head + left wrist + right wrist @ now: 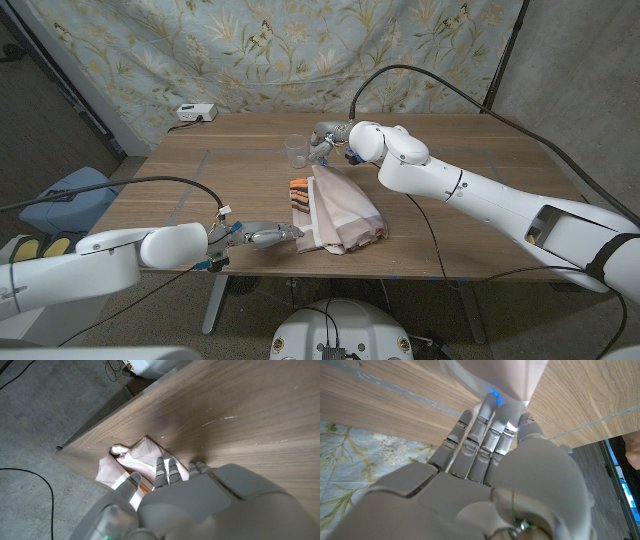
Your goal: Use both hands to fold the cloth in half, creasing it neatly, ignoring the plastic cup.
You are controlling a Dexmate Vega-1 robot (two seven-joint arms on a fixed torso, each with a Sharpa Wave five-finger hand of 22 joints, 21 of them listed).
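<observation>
Cloth (336, 212) lies bunched, long axis running near-to-far; left hand (268, 236) rests open at its near corner, right hand (328, 138) pinches its far end.

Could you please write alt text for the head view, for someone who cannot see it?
A crumpled pink-and-white cloth lies mid-table; the left hand touches its near corner, the right hand its far end. A clear plastic cup stands beside the right hand on the wooden table.

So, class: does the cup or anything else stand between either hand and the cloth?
Nothing visible does. The left hand is already at the near corner of the cloth, its fingers on the fabric. The right hand is at the cloth's far end. The cup stands beside that hand, on the side toward the left arm, off the cloth.
</observation>
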